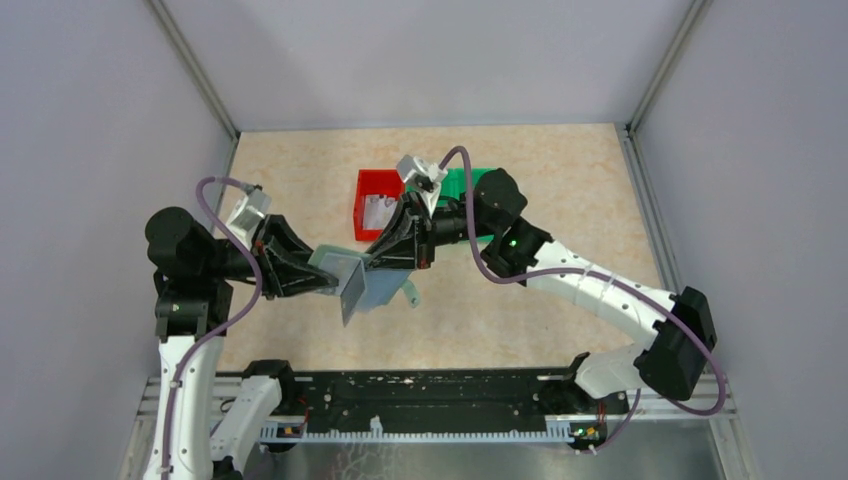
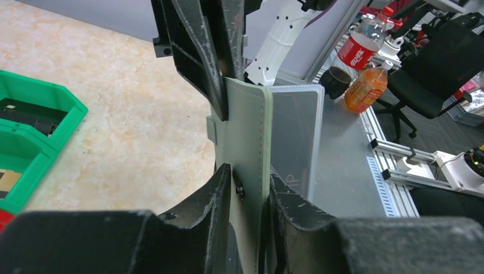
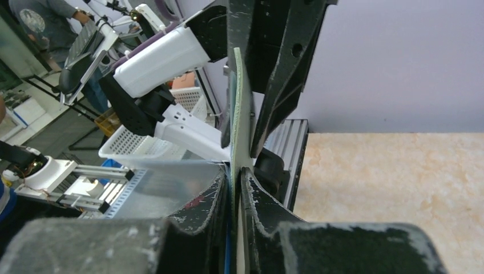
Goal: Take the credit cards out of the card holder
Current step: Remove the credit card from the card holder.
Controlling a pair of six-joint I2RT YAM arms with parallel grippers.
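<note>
Card holder [image 1: 365, 282] held in the air over the counter [image 1: 560, 200], between the arms — long axis running claw to claw. Right claw [image 3: 235, 171] clamped on one end of its cover; left claw [image 2: 249, 174] straddles the opposite end, pinching or slack I cannot tell. Left wrist view shows a clear pocket leaf [image 2: 297, 137] fanned open; right wrist gives the cover edge-on only. Credit cards — none made out.
</note>
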